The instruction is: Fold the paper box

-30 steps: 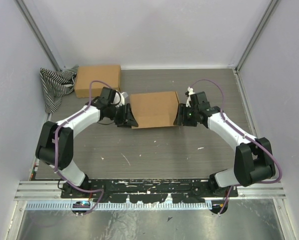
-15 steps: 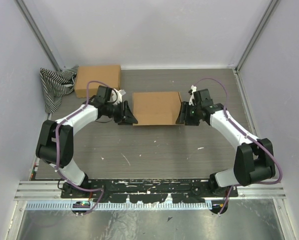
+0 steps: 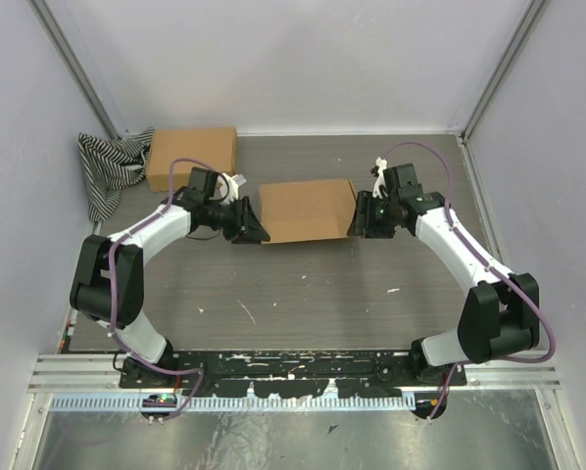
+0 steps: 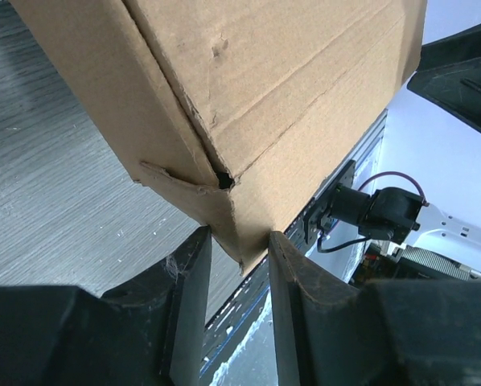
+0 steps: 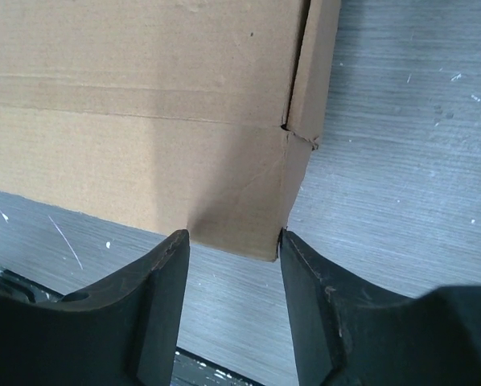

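Note:
The brown paper box (image 3: 308,209) is in the middle of the table with its near edge raised, its flaps folded shut. My left gripper (image 3: 255,229) is at its near left corner. In the left wrist view the jaws (image 4: 239,238) stand narrow, with the box's corner (image 4: 248,145) wedged between them and both fingertips touching cardboard. My right gripper (image 3: 358,221) is at the near right corner. In the right wrist view its jaws (image 5: 232,238) stand wide and straddle the corner of the box (image 5: 144,112). The right finger (image 5: 305,281) touches the end edge.
A second brown box (image 3: 191,158) sits at the back left, beside a striped cloth (image 3: 105,172). Grey walls close in the table on three sides. A metal rail (image 3: 293,372) runs along the near edge.
The box has stayed about where it was. Both grippers rose a little, staying at its two near corners.

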Robot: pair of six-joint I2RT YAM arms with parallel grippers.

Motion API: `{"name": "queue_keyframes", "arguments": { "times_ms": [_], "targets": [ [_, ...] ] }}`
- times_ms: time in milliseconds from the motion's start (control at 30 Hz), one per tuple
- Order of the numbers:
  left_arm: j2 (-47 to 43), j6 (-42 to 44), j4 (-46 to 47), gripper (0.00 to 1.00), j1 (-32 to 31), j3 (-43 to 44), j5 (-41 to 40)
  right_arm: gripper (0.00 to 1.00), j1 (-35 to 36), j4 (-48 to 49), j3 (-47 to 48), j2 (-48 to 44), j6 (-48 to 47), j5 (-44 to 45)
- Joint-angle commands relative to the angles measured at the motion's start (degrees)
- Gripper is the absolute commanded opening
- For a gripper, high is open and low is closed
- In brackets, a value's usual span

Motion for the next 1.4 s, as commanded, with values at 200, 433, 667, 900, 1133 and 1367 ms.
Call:
{"name": "queue_keyframes", "arguments": {
  "times_ms": [200,433,667,900,1133,1367],
  "targets": [
    [0.5,-0.5,2.0,0.38,0.6,-1.5,2.8,0.52,0.1,-2.3,-1.1,-1.1,-0.8,-3.1],
    [-0.2,-2.0,4.5,0.38,0.7,-2.6,4.8,0.53,0.0,-2.8,1.4,-0.8,-0.1,-4.2],
    [1.2,-5.6,7.9,0.38,1.9,-0.7,6.8,0.53,-1.3,-3.1,5.7,0.1,0.9,-6.0],
    [4.9,-7.6,7.3,0.37,2.3,7.3,7.7,0.53,-2.1,-3.0,11.2,6.3,0.8,-7.7],
    [9.0,-6.0,3.5,0.36,2.3,12.2,7.6,0.53,-2.3,-1.5,7.7,9.2,0.3,-5.7],
    [10.4,-2.7,1.0,0.36,2.3,9.4,5.7,0.52,-2.2,-0.4,3.7,10.0,-0.6,-3.4]
  ]
}}
